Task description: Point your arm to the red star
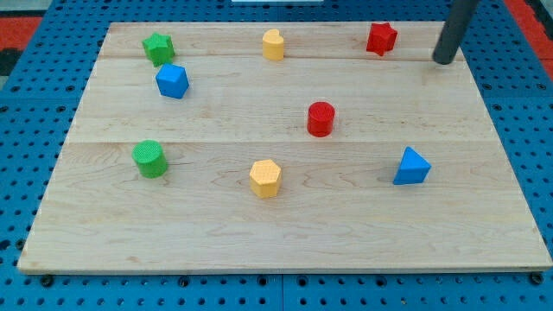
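The red star (381, 39) sits near the view's top right of the wooden board (285, 225). My tip (444, 60) is to the right of the star and slightly lower in the view, about a block's width or two away, not touching it. The dark rod runs up out of the view's top right corner.
A red cylinder (320, 118) stands near the middle. A yellow block (273, 44) is at top centre, a green star (159, 48) and blue block (172, 81) at top left, a green cylinder (150, 159) at left, a yellow hexagon (265, 178) at bottom centre, a blue triangle (412, 167) at right.
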`<state>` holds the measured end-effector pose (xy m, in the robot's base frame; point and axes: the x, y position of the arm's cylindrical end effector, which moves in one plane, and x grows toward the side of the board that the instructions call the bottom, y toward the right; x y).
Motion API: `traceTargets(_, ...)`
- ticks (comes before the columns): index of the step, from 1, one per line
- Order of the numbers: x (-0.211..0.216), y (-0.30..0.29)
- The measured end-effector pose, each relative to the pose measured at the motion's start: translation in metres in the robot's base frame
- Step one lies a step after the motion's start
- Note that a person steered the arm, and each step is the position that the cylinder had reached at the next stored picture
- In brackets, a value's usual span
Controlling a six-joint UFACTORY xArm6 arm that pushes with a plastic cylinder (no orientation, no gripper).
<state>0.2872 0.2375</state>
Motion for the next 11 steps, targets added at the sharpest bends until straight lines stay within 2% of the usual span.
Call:
traceTargets(4, 0.004, -0.024)
traceTargets(5, 0.019, -0.08)
traceTargets(6, 0.033, -0.104)
traceTargets(8, 0.032, -0.121)
traceTargets(9, 0.025, -0.108)
traceTargets(10, 0.025, -0.014)
traceTargets(11, -0.019, 0.004)
